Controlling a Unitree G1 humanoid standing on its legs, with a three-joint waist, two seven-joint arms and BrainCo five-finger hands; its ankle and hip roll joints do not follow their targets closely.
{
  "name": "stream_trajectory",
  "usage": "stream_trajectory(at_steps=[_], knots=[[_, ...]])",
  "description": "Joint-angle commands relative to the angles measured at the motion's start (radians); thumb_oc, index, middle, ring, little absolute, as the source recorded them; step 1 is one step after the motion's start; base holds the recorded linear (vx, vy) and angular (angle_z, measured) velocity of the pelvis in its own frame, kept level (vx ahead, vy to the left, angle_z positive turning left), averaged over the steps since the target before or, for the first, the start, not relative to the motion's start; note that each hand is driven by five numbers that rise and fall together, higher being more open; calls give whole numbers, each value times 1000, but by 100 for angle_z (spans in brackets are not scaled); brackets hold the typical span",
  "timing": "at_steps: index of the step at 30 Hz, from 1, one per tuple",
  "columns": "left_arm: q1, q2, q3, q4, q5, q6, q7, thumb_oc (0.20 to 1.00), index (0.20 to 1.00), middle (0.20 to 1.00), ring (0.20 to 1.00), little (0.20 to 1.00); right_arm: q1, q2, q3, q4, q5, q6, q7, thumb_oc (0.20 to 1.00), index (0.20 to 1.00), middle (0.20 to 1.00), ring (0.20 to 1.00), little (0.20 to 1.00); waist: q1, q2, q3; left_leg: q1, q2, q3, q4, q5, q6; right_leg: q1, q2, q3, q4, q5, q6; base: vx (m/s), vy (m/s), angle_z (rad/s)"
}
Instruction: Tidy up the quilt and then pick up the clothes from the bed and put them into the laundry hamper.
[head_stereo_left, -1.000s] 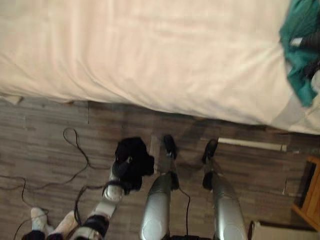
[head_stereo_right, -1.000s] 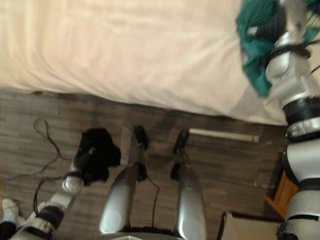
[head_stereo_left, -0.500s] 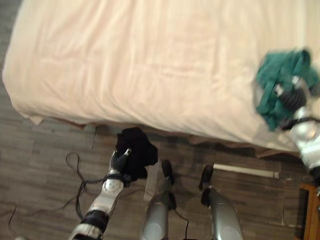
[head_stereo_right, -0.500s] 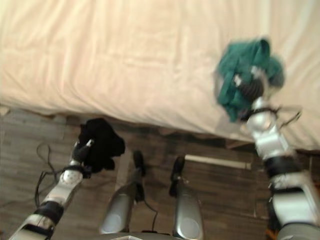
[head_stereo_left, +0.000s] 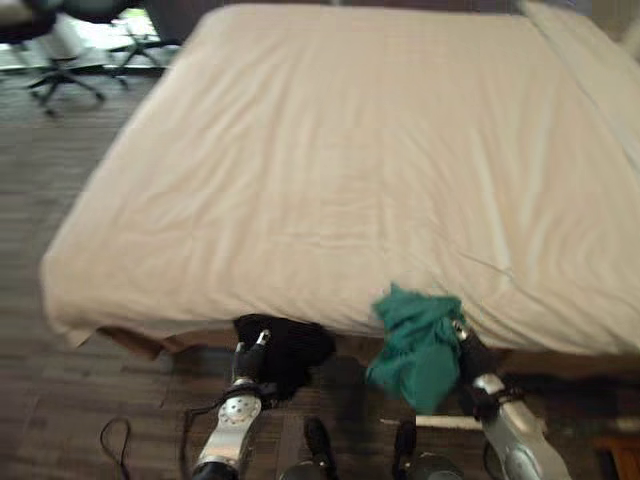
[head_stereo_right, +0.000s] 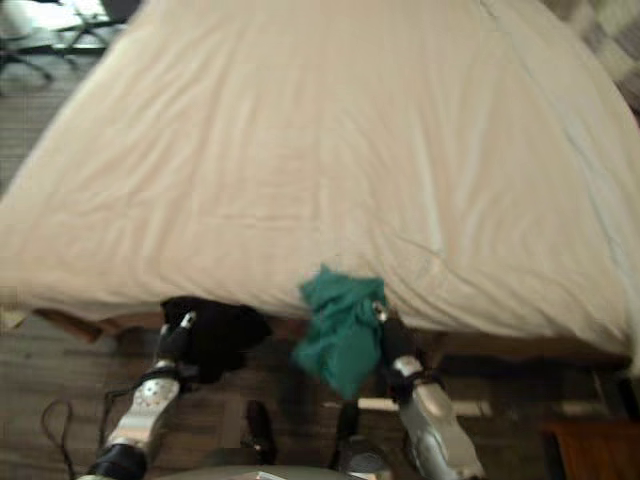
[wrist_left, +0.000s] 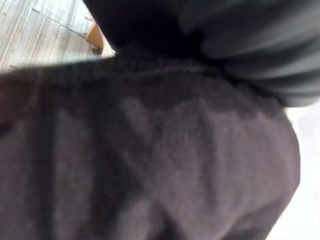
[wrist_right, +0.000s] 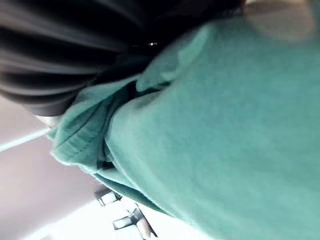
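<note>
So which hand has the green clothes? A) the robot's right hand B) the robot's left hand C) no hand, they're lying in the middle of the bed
A: the green clothes hang bunched from the right hand just off the near edge of the bed, while the left hand holds the black clothes.

This is a bedroom. A big bed (head_stereo_left: 330, 180) with a smooth cream quilt (head_stereo_right: 330, 150) stands on a dark wooden floor (head_stereo_left: 60, 400), with black rolling office chairs (head_stereo_left: 70, 25) beyond it.
</note>
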Motion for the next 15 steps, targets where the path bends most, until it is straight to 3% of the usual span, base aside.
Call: stream_trajectory(at_steps=[1,2,3,4,5,6,7,8,9,10,12,13,14,15], knots=[[7,97,26,-130,-74,-80,48,200,200,200,200,200,-102,11,-95,1,-157,-73,-94,200,200,200,200,200,-10,-22,-21,120,120,140,-2,75,-19,48,-93,-75,1,-41,133,52,267,224],[30,95,17,-174,-80,-73,24,200,200,200,200,200,-104,-25,-112,16,-404,-43,-186,200,200,200,200,200,-6,-18,-39,115,143,173,1,105,-26,83,-95,-114,4,-46,127,111,405,273],[52,101,27,-194,-87,-78,13,200,200,200,200,200,-105,-62,-112,24,-547,-25,-221,200,200,200,200,200,18,-21,-43,106,137,150,2,111,-22,101,-104,-131,19,-48,126,125,302,206],[55,101,28,-197,-87,-76,13,200,200,200,200,200,-104,-59,-111,24,-555,-24,-225,200,200,200,200,200,14,-21,-44,105,136,147,2,111,-21,102,-105,-136,20,-48,127,139,459,273],[88,114,44,-221,-91,-74,0,200,200,200,200,200,-76,-59,-124,35,-635,0,-234,200,200,200,200,200,33,-29,-44,90,91,79,-5,77,13,107,-150,-174,98,-43,137,116,456,187],[91,124,51,-231,-92,-76,0,200,200,200,200,200,-71,-41,-128,57,-623,7,-238,200,200,200,200,200,51,-35,-39,84,70,50,-9,61,26,105,-176,-186,158,-9,152,298,764,175],[83,138,61,-231,-91,-71,17,200,200,200,200,200,-60,-12,-128,86,-627,30,-234,200,200,200,200,200,71,-46,-31,74,11,-32,-16,12,69,93,-251,-180,295,78,196,216,455,133],[82,139,60,-231,-91,-70,17,200,200,200,200,200,-60,-10,-129,86,-628,30,-234,200,200,200,200,200,68,-49,-32,73,5,-34,-16,12,73,92,-258,-183,299,77,198,287,482,208],[84,148,66,-240,-90,-69,27,200,200,200,200,200,-51,-1,-126,86,-644,36,-227,200,200,200,200,200,73,-50,-22,77,-18,-66,-18,-5,88,77,-294,-163,377,145,211,181,264,202],[87,154,68,-240,-94,-72,31,200,200,200,200,200,-42,2,-126,101,-649,35,-234,200,200,200,200,200,82,-48,-16,75,-23,-95,-18,-15,97,71,-297,-129,406,159,213,284,418,202],[70,149,44,-225,-108,-72,38,200,200,200,200,200,-32,25,-129,104,-639,51,-234,200,200,200,200,200,68,-31,2,88,-45,-194,-18,-22,97,-15,-210,75,438,33,173,272,355,152],[50,139,2,-215,-102,-75,27,200,200,200,200,200,-29,31,-140,121,-629,39,-256,200,200,200,200,200,53,2,27,80,-67,-303,-18,0,94,-94,-74,225,354,-102,127,176,180,211],[49,138,1,-215,-102,-76,27,200,200,200,200,200,-30,30,-141,122,-629,38,-256,200,200,200,200,200,50,4,26,77,-65,-307,-18,1,93,-93,-72,221,351,-100,125,125,110,301],[50,132,-11,-222,-103,-78,14,200,200,200,200,200,-31,31,-152,118,-625,39,-260,200,200,200,200,200,46,10,38,87,-84,-362,-18,-7,90,-100,-49,270,297,-119,126,89,49,299]])
